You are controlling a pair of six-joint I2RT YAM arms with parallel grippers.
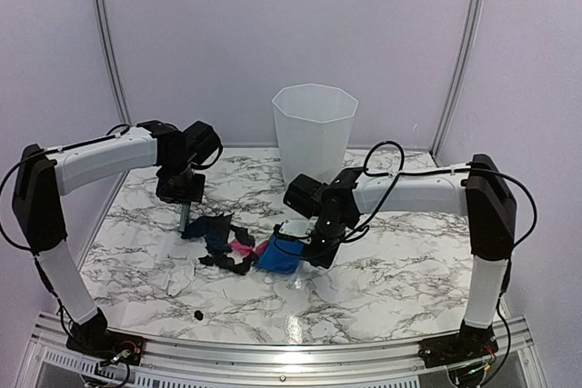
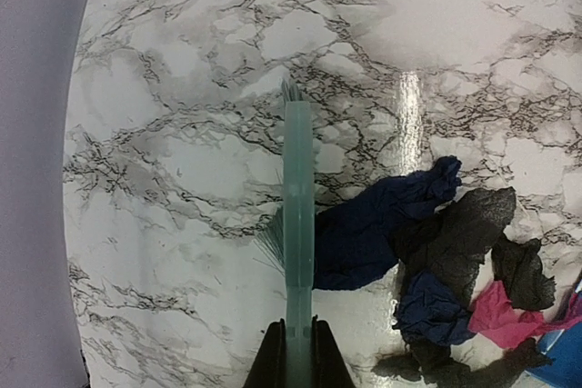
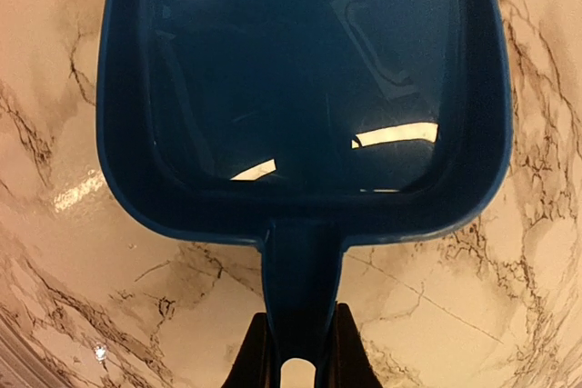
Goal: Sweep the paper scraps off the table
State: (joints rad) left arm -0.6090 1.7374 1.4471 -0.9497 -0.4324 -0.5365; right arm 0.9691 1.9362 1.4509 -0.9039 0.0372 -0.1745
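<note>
Sweeping well here means you are keeping the brush [image 1: 184, 215] low and drawing it toward the right of the top view, where the dustpan [image 1: 280, 254] is waiting beside the pile. The scraps [image 1: 223, 241] are lying mid-frame on the table [image 1: 391, 270], between the two tools. One black bit [image 1: 198, 315] is sitting apart at lower left, so plan a second pass. A bin [image 1: 314, 129] is standing behind.

In the left wrist view, the left gripper [image 2: 298, 356] is clamping the brush handle. The scraps, crumpled navy, black and pink, are bunching at lower right, the navy one against the bristles.

In the right wrist view, the right gripper [image 3: 296, 356] is pinching the dustpan handle. The dustpan is looking empty, so press its lip flat.
</note>
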